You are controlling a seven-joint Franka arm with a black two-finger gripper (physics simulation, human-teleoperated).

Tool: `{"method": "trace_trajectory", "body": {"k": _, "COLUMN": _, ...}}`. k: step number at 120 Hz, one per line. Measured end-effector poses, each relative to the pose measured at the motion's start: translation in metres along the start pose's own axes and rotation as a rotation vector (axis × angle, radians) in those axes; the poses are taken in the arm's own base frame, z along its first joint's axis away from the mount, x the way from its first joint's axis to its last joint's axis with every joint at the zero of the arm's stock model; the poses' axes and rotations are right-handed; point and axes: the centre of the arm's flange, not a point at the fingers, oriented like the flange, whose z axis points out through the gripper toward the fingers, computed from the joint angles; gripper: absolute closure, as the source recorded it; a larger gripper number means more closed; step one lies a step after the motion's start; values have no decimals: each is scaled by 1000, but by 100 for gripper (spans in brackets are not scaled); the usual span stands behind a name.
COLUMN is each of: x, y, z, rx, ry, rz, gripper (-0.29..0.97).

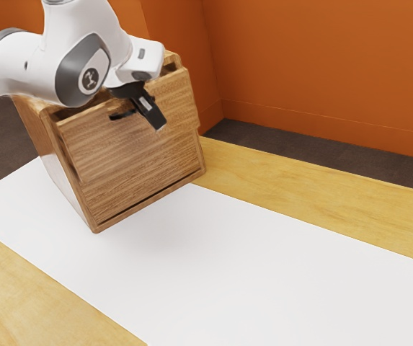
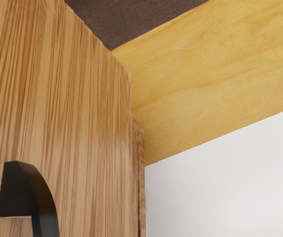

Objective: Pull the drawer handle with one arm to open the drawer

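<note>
Your gripper sits just at three o'clock of the black drawer handle, on the wooden cabinet at ten o'clock in the exterior view, seemingly poised to pull, though you cannot tell its jaws' state.

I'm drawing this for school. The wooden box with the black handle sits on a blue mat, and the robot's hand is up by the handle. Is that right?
Not quite: the mat is white, not blue, as the exterior view shows. The rest holds: the wooden box with the black handle sits on it, and the gripper is up by the handle.
</note>
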Motion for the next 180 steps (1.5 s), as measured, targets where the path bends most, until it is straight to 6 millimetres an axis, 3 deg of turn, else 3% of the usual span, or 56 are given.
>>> {"method": "trace_trajectory", "body": {"k": 3, "x": 4, "y": 8, "z": -8, "rx": -2, "ry": 7, "rz": 17, "gripper": 32}}
{"method": "trace_trajectory", "body": {"k": 6, "x": 16, "y": 28, "z": -23, "rx": -3, "ry": 26, "rz": 58, "gripper": 28}}
{"method": "trace_trajectory", "body": {"k": 15, "x": 72, "y": 147, "z": -90, "rx": -27, "ry": 130, "rz": 268, "gripper": 17}}
{"method": "trace_trajectory", "body": {"k": 19, "x": 85, "y": 190, "z": -122, "rx": -33, "ry": 173, "rz": 338, "gripper": 14}}
{"method": "trace_trajectory", "body": {"k": 22, "x": 87, "y": 211, "z": -147, "rx": -32, "ry": 202, "rz": 372, "gripper": 12}}
{"method": "trace_trajectory", "body": {"k": 27, "x": 85, "y": 235, "z": -183, "rx": -31, "ry": 236, "rz": 405, "gripper": 10}}
{"method": "trace_trajectory", "body": {"k": 33, "x": 81, "y": 251, "z": -235, "rx": -42, "ry": 267, "rz": 403, "gripper": 7}}
{"method": "trace_trajectory", "body": {"k": 39, "x": 71, "y": 273, "z": -274, "rx": -111, "ry": 262, "rz": 397, "gripper": 5}}
{"method": "trace_trajectory", "body": {"k": 53, "x": 33, "y": 342, "z": -321, "rx": -313, "ry": 138, "rz": 477, "gripper": 3}}
{"method": "trace_trajectory", "body": {"k": 59, "x": 22, "y": 356, "z": -326, "rx": -346, "ry": 85, "rz": 505, "gripper": 2}}
{"method": "trace_trajectory", "body": {"k": 65, "x": 19, "y": 345, "z": -315, "rx": -353, "ry": 24, "rz": 479, "gripper": 2}}
{"method": "trace_trajectory", "body": {"k": 71, "x": 17, "y": 312, "z": -296, "rx": -344, "ry": -40, "rz": 406, "gripper": 1}}
{"method": "trace_trajectory", "body": {"k": 82, "x": 2, "y": 208, "z": -252, "rx": -304, "ry": -151, "rz": 181, "gripper": 1}}
{"method": "trace_trajectory", "body": {"k": 93, "x": -42, "y": 90, "z": -211, "rx": -255, "ry": -253, "rz": -86, "gripper": 0}}
{"method": "trace_trajectory", "body": {"k": 98, "x": -61, "y": 56, "z": -202, "rx": -239, "ry": -283, "rz": -170, "gripper": 0}}
{"method": "trace_trajectory", "body": {"k": 102, "x": -71, "y": 41, "z": -199, "rx": -233, "ry": -298, "rz": -210, "gripper": 0}}
{"method": "trace_trajectory", "body": {"k": 111, "x": -71, "y": 44, "z": -199, "rx": -237, "ry": -306, "rz": -211, "gripper": 0}}
{"method": "trace_trajectory", "body": {"k": 129, "x": -37, "y": 115, "z": -215, "rx": -274, "ry": -280, "rz": -63, "gripper": 0}}
{"method": "trace_trajectory", "body": {"k": 138, "x": -30, "y": 133, "z": -220, "rx": -283, "ry": -274, "rz": -29, "gripper": 0}}
{"method": "trace_trajectory", "body": {"k": 180, "x": -44, "y": 97, "z": -205, "rx": -271, "ry": -309, "rz": -142, "gripper": 0}}
